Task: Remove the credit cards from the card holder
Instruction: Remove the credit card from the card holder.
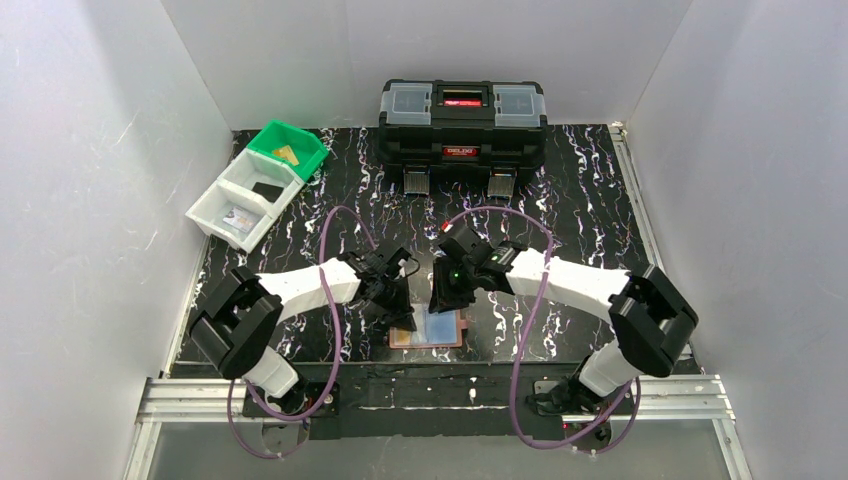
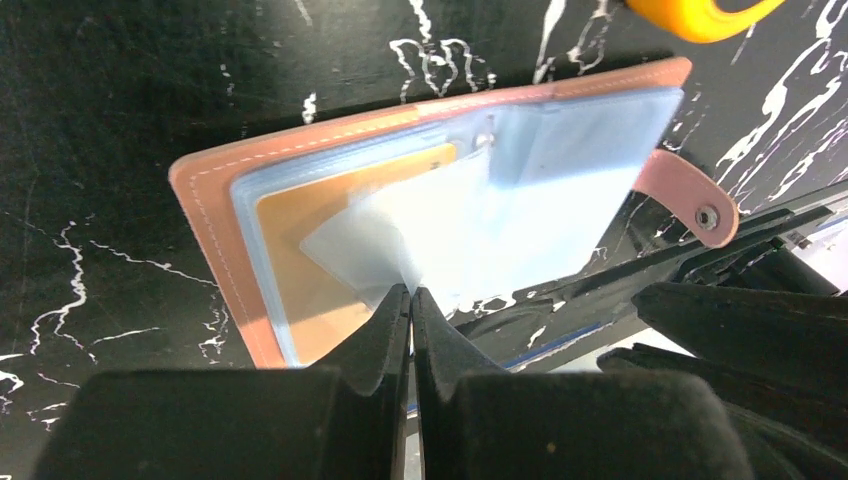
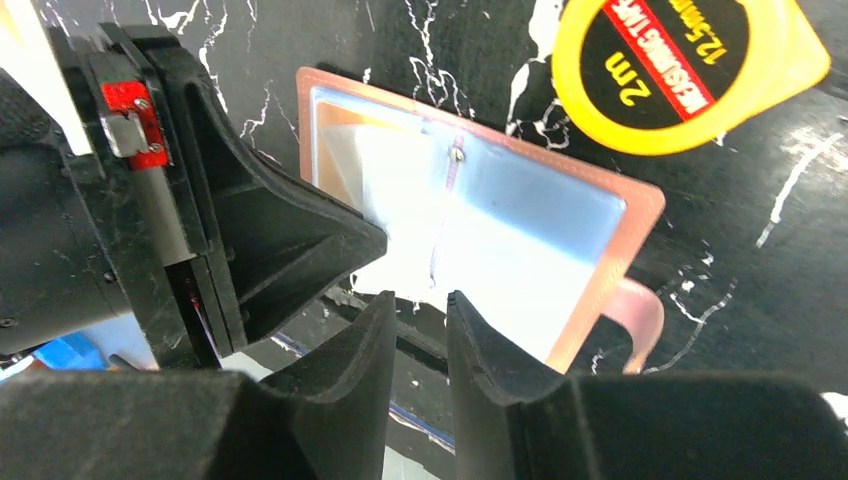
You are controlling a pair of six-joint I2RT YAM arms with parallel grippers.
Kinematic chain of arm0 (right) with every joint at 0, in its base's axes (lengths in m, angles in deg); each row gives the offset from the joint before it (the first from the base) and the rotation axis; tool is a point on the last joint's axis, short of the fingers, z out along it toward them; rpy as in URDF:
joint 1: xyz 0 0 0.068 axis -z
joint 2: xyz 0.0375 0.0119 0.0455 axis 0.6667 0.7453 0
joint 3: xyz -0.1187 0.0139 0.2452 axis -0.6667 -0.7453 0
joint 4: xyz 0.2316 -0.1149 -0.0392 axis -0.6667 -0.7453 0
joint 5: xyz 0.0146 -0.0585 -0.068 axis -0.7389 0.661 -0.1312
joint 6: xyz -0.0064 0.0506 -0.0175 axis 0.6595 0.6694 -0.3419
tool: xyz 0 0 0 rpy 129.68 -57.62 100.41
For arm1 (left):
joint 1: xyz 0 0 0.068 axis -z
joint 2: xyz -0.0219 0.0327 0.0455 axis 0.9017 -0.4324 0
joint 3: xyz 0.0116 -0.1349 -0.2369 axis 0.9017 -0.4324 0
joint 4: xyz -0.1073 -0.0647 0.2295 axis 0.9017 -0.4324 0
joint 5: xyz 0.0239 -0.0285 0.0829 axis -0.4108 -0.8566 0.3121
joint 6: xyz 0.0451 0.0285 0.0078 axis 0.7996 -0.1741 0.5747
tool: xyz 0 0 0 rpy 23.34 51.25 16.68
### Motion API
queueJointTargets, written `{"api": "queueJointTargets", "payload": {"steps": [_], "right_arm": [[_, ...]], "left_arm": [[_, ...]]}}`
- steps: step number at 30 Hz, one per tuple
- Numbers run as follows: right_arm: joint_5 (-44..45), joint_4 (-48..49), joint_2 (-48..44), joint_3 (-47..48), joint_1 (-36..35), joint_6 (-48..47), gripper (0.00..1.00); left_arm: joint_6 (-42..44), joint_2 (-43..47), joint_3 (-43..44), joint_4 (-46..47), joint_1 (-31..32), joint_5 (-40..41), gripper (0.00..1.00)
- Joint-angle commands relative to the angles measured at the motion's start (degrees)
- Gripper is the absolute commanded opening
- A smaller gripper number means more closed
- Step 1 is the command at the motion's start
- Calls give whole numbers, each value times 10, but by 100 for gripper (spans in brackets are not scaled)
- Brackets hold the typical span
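Your left gripper is clamped shut on the near corner of a whitish card. The card pokes out askew from the card holder, which lies open and flat on the table just in front of both arms, near a yellow tape measure. Your right gripper hovers at the holder's near edge, jaws slightly apart with nothing between them.

Expect the card to be light, thin, smooth and springy, so it will likely slip from a shallow pinch; take it well in from the exposed corner. The clear sleeves are soft film that may cling. The holder looks light enough to drag along, so pin its leather border with your right gripper. The gold card sits deep in the left sleeve, reachable only at the sleeve mouth.

You cannot tell for certain whether the pale sheet is a card or a loose sleeve leaf. The fingers hide the pinch itself, no black card shows in the holder, and in the top view the arms cover part of the holder.
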Motion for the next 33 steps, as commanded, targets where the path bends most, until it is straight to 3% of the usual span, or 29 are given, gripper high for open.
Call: {"api": "queueJointTargets", "payload": {"steps": [1,24,33], "right_arm": [[38,-48,-29,-3,5,-8,33],[69,-86,-141,-75,32,3,33],[102,-97,-192,-96,36,25,31]], "left_arm": [[4,9,38,-27,16,27,0],[20,-123,187,-37,73,21,31],[23,-126,211,-45,75,12,36]]}}
